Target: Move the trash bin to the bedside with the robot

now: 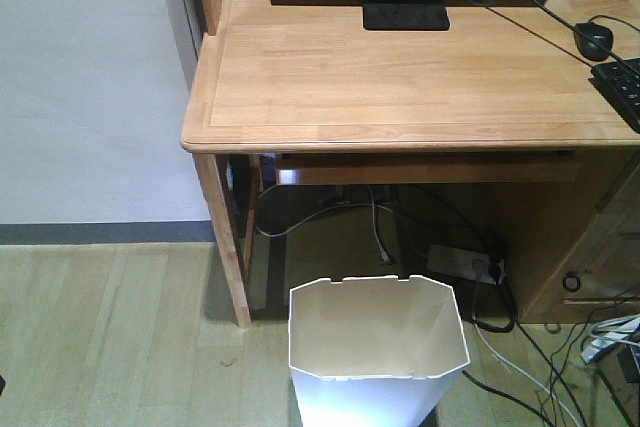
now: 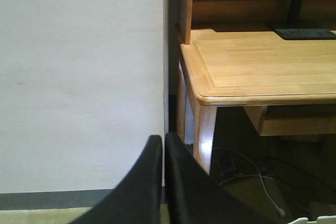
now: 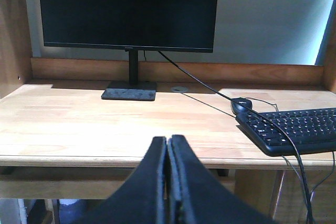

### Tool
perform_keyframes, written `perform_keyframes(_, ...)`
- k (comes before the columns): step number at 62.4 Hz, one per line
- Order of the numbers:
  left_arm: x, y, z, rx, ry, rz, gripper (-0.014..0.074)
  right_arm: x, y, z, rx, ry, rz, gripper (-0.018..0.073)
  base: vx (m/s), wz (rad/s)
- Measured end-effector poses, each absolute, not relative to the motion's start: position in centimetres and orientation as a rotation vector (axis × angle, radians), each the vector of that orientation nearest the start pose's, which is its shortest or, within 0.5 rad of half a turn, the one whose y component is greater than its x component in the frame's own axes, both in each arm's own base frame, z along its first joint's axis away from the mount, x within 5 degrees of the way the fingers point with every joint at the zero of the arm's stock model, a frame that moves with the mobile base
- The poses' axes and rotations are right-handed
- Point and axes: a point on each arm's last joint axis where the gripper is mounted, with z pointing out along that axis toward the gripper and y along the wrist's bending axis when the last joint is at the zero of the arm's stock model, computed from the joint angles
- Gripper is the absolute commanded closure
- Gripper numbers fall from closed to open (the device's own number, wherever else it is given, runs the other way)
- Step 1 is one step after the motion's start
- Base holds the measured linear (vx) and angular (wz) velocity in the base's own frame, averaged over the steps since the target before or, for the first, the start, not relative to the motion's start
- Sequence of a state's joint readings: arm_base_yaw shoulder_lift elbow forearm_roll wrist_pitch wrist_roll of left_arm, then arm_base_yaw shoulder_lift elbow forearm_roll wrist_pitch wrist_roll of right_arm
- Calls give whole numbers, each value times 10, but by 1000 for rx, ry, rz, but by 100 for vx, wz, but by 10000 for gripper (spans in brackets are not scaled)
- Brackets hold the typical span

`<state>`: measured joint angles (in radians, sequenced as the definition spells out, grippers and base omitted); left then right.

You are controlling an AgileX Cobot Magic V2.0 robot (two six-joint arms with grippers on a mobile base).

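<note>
The white trash bin (image 1: 375,352) stands on the floor in front of the wooden desk, at the bottom middle of the front view; its cream inside shows and it looks empty. A sliver of its notched rim (image 2: 315,220) shows at the bottom right of the left wrist view. My left gripper (image 2: 164,140) is shut and empty, pointing at the white wall beside the desk's left leg. My right gripper (image 3: 168,141) is shut and empty, level with the desk's front edge. Neither gripper touches the bin. The bed is out of view.
The light wooden desk (image 1: 400,87) carries a monitor (image 3: 128,9) on a black stand, a black keyboard (image 3: 294,129) and a mouse (image 1: 593,39). A power strip (image 1: 462,264) and loose cables lie under the desk. A white wall (image 1: 85,77) is on the left.
</note>
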<state>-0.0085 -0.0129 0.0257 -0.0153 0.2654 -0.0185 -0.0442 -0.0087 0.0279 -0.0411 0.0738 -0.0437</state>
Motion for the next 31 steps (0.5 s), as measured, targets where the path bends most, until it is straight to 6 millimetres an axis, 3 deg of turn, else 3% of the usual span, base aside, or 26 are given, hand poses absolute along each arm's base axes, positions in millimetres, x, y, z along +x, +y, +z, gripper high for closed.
perform_keyframes(31,55,-1,181,-19,1762,-34,602,57,-3,198,-30,1577,-103,568,0,0)
